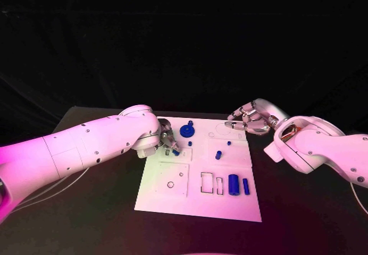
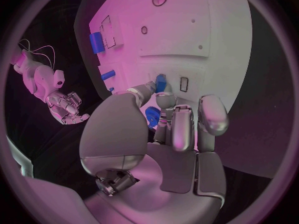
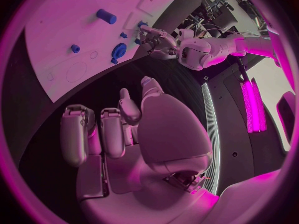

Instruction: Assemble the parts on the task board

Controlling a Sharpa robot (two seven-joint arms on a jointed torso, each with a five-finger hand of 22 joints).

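The white task board (image 1: 175, 201) lies mid-table. My left hand (image 1: 167, 139) hovers over its far-left part, where thumb and a finger pinch a small blue block (image 1: 175, 152), seen close up as the blue block (image 2: 161, 82) beside a rectangular slot (image 2: 184, 83). A blue gear (image 1: 187, 129) stands just beyond that hand. Small blue pegs (image 1: 218, 155) stand mid-board. Two blue cylinders (image 1: 233, 184) lie near the front right. My right hand (image 1: 249, 121) hangs off the board's far right corner, fingers loosely bent, holding nothing.
Empty outlined recesses (image 1: 207, 181) and a round hole (image 1: 170, 185) mark the board's front half. The black table (image 1: 307, 212) surrounds the board. The right wrist view shows my left hand (image 3: 163, 41) at the board (image 3: 56, 30) edge.
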